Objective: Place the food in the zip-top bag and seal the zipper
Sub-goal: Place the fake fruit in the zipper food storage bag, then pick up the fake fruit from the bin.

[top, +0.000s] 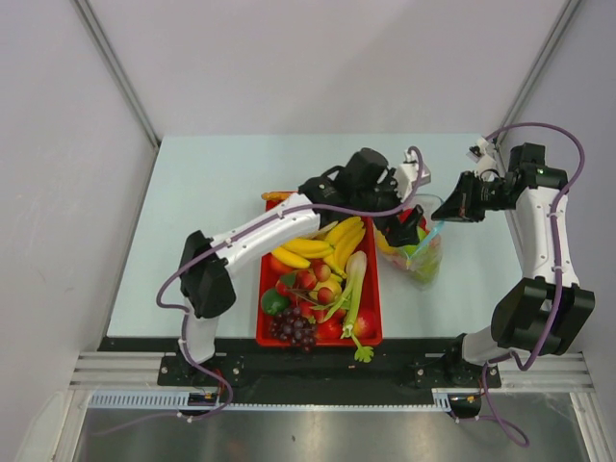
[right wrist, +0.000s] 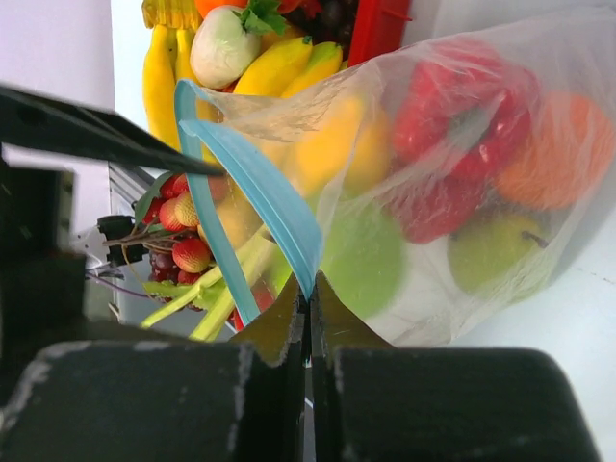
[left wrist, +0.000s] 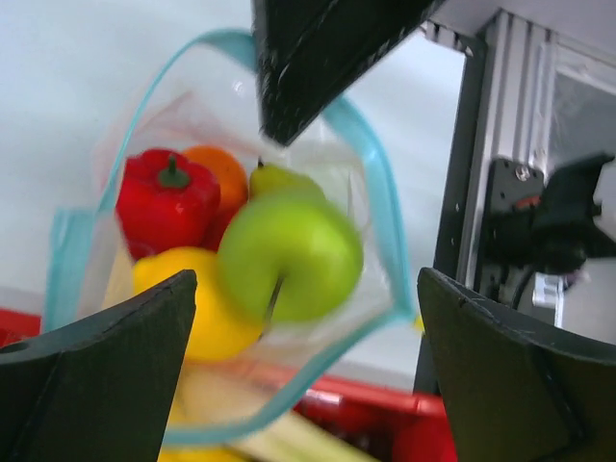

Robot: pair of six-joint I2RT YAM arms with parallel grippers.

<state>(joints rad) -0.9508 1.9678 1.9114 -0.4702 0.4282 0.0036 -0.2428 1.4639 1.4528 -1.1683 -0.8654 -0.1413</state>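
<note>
Right gripper [right wrist: 308, 289] pinches the zipper [right wrist: 258, 191]; left gripper [left wrist: 303, 289] gapes above the bag [left wrist: 82, 260]

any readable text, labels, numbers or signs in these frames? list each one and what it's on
No text can be read in any view.
The zip-top bag is plain clear plastic, and its blue zipper carries no print.
The red tray shows no label.
The food has no stickers or marks.
</note>
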